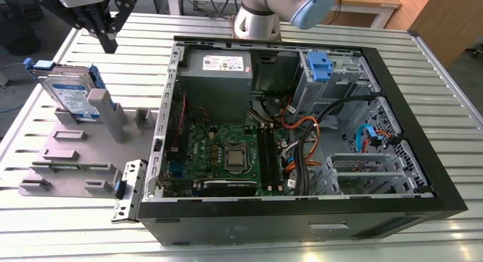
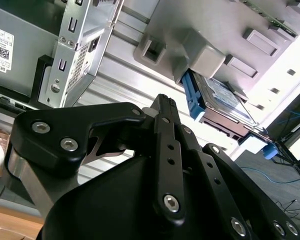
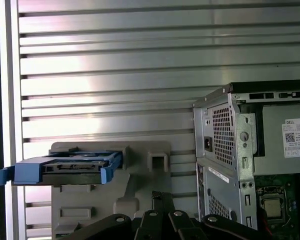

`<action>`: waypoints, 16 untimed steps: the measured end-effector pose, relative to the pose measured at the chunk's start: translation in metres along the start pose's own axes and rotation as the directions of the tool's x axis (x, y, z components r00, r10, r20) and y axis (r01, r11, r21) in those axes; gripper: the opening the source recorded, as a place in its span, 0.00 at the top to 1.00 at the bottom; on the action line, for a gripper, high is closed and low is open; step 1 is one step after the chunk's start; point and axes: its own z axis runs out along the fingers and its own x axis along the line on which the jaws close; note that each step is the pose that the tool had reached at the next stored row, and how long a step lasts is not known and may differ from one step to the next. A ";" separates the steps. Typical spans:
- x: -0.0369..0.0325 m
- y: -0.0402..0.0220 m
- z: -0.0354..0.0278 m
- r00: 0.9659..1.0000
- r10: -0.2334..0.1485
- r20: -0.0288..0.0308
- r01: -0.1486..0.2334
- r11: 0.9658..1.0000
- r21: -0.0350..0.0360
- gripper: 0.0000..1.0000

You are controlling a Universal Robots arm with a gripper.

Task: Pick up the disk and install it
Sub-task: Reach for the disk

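On the disk [image 1: 72,95] first: flat rectangular silver hard drive, white-and-blue label facing out, blue plastic bracket round its edges, standing on edge and leaning a touch in the slots of the pale grey moulded plastic holder [image 1: 83,155]. Propped that way, by the look of it, to keep the upper edge and both faces free for a pinch from above. Not yet picked up, and well apart from the bay meant for it. Edge-on in the first wrist view, the disk [image 3: 65,167] with bracket ends jutting past the holder. Over to the black linkage-fingered gripper [image 1: 108,45]: hanging above and beyond the disk, clear of it, fingers clenched together on nothing, tips pointing down at the slatted aluminium table [image 1: 453,103]. Near the drive rather than over it, so most likely an approach stance. Further out, towards the exterior view's right, the open black computer case [image 1: 264,223] lying on its side, panel off to give access from above. Inside, blue plastic caddy [image 1: 318,67] atop the metal bay, big grey power-supply box [image 1: 217,75] alongside.
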 end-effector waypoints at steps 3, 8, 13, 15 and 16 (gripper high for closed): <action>0.0035 -0.0003 0.0004 1.000 0.000 0.000 0.000 1.000 0.000 0.89; 0.0089 -0.0007 0.0013 1.000 0.000 0.000 0.000 1.000 0.000 0.89; 0.0115 -0.0010 0.0018 1.000 0.000 0.000 0.000 1.000 0.000 0.89; 0.0116 -0.0009 0.0017 1.000 0.000 0.000 0.000 1.000 0.000 0.89; 0.0117 -0.0010 0.0017 1.000 0.000 0.000 0.000 1.000 0.000 0.89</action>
